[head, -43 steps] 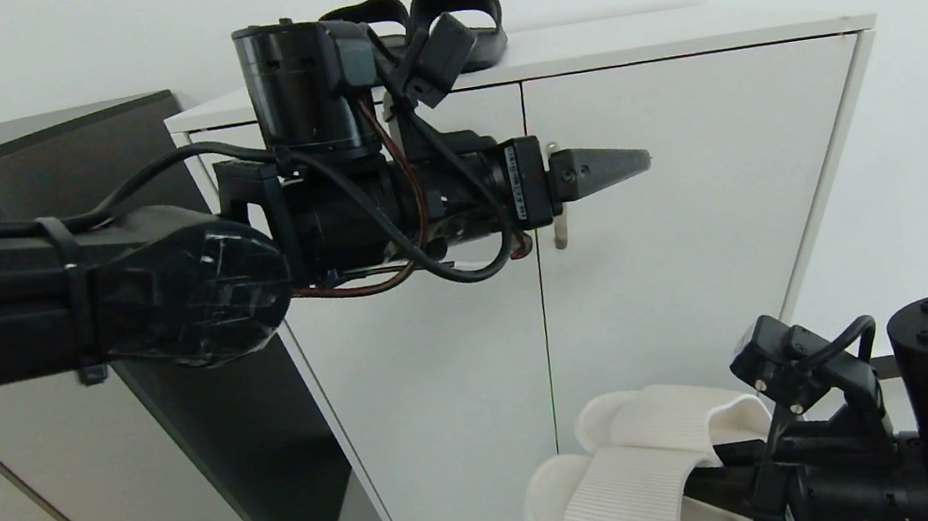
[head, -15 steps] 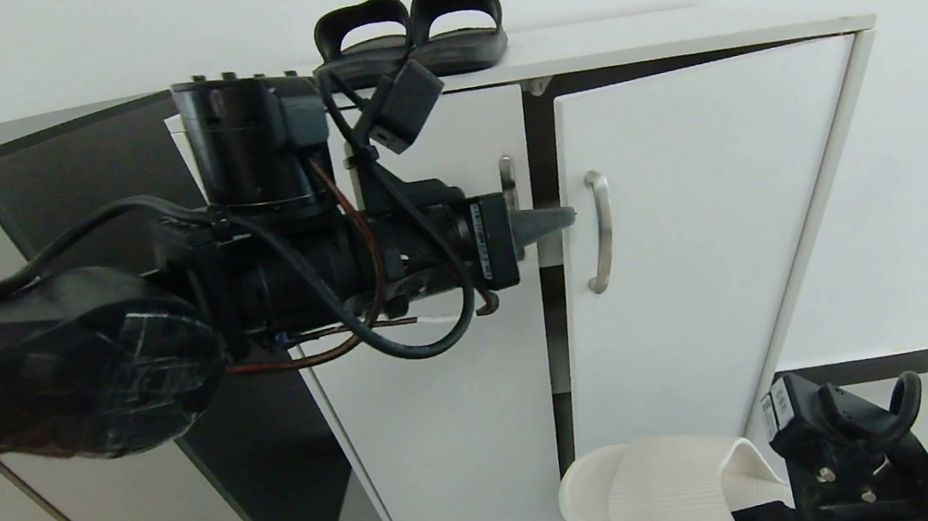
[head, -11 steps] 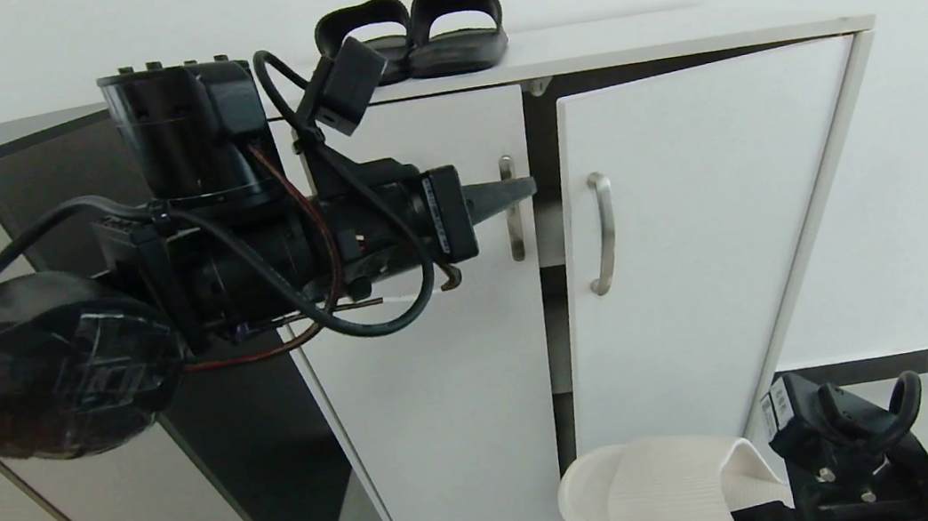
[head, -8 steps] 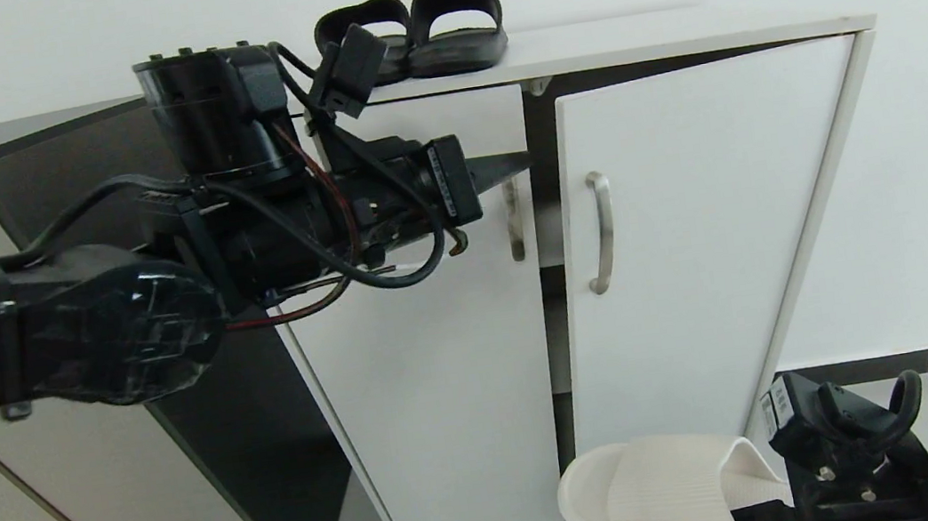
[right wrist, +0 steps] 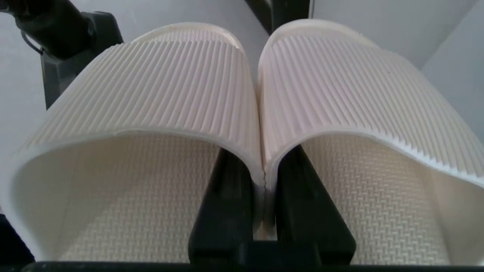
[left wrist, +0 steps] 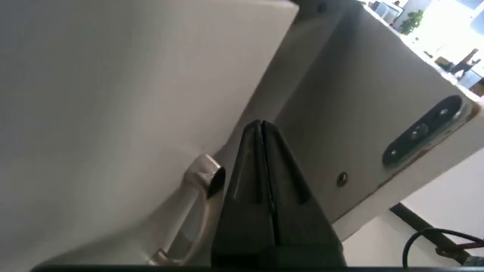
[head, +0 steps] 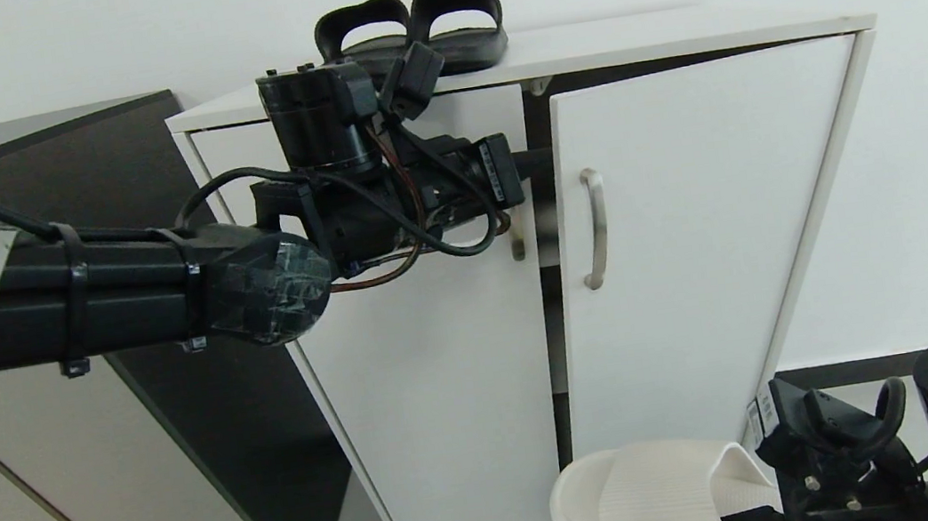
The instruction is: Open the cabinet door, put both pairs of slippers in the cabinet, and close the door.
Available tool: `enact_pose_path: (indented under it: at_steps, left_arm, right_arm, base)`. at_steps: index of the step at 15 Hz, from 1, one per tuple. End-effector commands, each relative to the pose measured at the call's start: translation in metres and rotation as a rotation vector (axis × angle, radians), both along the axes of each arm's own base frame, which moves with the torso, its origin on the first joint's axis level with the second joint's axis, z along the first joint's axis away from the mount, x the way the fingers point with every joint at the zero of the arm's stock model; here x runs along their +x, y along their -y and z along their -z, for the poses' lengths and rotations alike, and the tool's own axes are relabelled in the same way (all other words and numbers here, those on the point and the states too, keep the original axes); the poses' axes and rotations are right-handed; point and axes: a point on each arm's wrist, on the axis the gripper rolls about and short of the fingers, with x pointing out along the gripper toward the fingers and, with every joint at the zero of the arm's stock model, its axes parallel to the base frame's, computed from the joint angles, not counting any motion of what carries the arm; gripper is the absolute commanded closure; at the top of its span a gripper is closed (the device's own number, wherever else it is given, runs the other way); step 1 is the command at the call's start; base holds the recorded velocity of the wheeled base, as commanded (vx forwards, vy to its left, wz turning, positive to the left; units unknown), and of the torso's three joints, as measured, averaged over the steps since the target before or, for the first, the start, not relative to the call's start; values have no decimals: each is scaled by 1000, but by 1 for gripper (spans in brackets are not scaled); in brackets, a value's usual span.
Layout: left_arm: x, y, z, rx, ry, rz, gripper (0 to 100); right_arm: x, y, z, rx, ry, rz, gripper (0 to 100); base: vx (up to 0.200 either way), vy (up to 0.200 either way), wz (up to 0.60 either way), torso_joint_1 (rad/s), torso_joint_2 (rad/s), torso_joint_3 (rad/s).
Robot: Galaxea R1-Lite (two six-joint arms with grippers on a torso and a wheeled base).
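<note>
The right gripper (right wrist: 262,181) squeezes the two white slippers (right wrist: 151,91) together in the middle, where their bumpy straps touch, side by side

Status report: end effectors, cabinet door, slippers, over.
Left end effector shut, tip in gap beside ajar right door. Right end effector shut on white slippers. Black slippers atop cabinet.

The right cabinet door (head: 695,248), flush with the left door at first, now stands ajar, with a dark gap along its free edge. The left gripper (head: 532,164) was at that door's handle (head: 594,230). It then drew back to the left, and its closed tips have now pushed into the top of the gap behind the door's edge. The right gripper (right wrist: 262,211), clamped on the white slippers (head: 639,497), has stayed low, near the cabinet's bottom edge.
</note>
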Motion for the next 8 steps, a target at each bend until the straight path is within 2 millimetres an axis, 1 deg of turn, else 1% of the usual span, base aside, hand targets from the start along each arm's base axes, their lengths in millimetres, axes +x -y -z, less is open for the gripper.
enact_pose_path:
  at_steps: [1, 4, 6, 7, 8]
  left_arm:
    - [4, 5, 4, 3, -8, 5, 100]
    - [0, 11, 3, 1, -4, 22, 100]
    - [-6, 17, 3, 2, -7, 41, 100]
    - [-17, 23, 0, -1, -3, 57, 100]
    - [-33, 30, -4, -3, -1, 81, 100]
  right_arm:
    - [1, -2, 4, -13, -12, -5, 100]
    - [2, -4, 7, -23, -22, -6, 100]
    - [1, -5, 6, -19, -24, -10, 100]
    - [1, -6, 6, -18, -23, -13, 100]
    - [-1, -7, 5, -15, -19, -24, 100]
  base:
    - [0, 0, 0, 0, 0, 0]
    - [0, 0, 0, 0, 0, 0]
    - [-200, 0, 0, 2, 2, 2]
    - [-200, 0, 0, 2, 2, -7]
    - [-200, 0, 0, 12, 7, 2]
